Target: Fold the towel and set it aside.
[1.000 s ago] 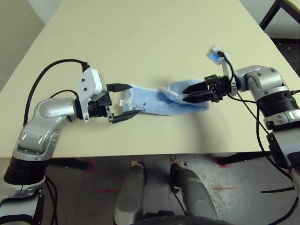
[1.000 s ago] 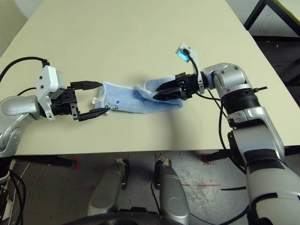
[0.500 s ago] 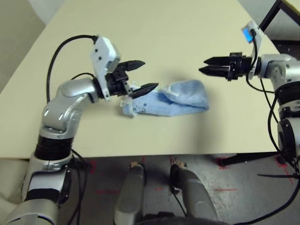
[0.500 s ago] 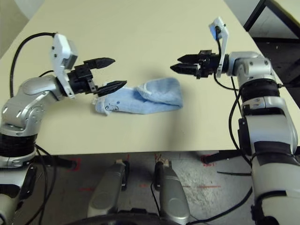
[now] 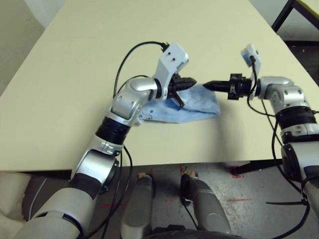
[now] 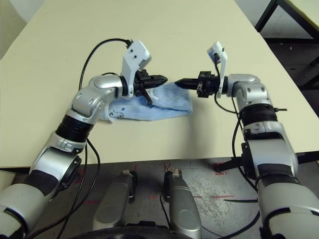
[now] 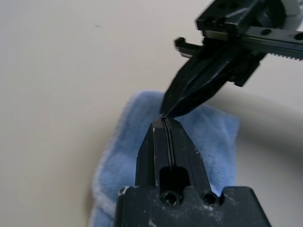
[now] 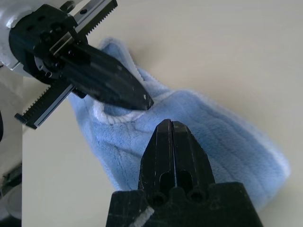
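Note:
The light-blue towel (image 5: pixel 199 105) lies bunched in a folded strip on the beige table (image 5: pixel 75 74), with a small dark motif (image 6: pixel 117 113) near its left end. My left gripper (image 5: pixel 192 80) hovers just above the towel's thicker right half, shut and holding nothing. My right gripper (image 5: pixel 208 85) points at it from the right, also shut and holding nothing. The two tips almost meet. In the left wrist view my own shut fingers (image 7: pixel 165 142) face the right gripper's black fingers (image 7: pixel 199 85) over the towel (image 7: pixel 215 137).
The table's front edge (image 5: pixel 164 162) runs just below the towel. Bare tabletop stretches behind and to both sides. A black frame (image 5: pixel 284 15) stands off the table's far right corner. Cables loop from both wrists.
Both grippers went from open to shut and swung inward from the sides. Their tips now nearly touch above the towel's right half. The towel stays on the table.

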Controlling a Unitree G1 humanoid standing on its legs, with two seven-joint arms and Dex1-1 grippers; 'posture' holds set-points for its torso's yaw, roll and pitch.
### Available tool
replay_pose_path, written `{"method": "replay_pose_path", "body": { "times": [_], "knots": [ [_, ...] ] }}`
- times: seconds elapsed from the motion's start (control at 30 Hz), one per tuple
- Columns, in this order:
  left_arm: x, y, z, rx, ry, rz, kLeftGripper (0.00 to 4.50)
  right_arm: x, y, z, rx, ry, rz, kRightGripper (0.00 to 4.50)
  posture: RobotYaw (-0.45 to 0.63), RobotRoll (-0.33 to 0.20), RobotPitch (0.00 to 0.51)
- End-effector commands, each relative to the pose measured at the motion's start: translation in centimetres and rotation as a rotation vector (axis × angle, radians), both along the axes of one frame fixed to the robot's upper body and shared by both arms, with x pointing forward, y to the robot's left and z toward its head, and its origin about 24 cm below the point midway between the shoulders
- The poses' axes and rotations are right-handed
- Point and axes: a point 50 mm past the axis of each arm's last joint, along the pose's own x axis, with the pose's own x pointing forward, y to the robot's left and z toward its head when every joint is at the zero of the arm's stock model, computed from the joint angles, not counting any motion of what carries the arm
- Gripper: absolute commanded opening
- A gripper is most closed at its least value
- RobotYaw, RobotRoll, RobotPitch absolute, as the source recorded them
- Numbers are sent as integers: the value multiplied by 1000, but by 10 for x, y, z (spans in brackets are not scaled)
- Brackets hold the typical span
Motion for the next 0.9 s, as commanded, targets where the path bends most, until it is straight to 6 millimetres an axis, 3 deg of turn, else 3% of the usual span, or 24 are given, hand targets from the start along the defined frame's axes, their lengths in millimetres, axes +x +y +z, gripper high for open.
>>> {"method": "replay_pose_path", "body": {
  "times": [0.03, 0.37, 0.7, 0.77, 0.9],
  "knots": [
    [-10, -1, -24, 106, 79, -42, 0, -5, 5, -16, -43, 31, 23, 9, 138, 0, 147],
    [-21, 21, -47, 230, 184, 49, 0, -9, -1, -37, -127, 78, 4, 9, 161, 0, 155],
    [-22, 14, -14, 42, 123, 46, 0, -9, 1, -39, -131, 59, 25, 9, 176, 0, 161],
    [-26, 15, 1, -28, 77, 33, 0, -9, -1, -30, -107, 28, 52, 481, 176, 0, 161],
    [-35, 29, 22, -99, -3, 76, 959, -12, -6, -10, -88, -22, 108, 1801, 177, 0, 161]
  ]
}}
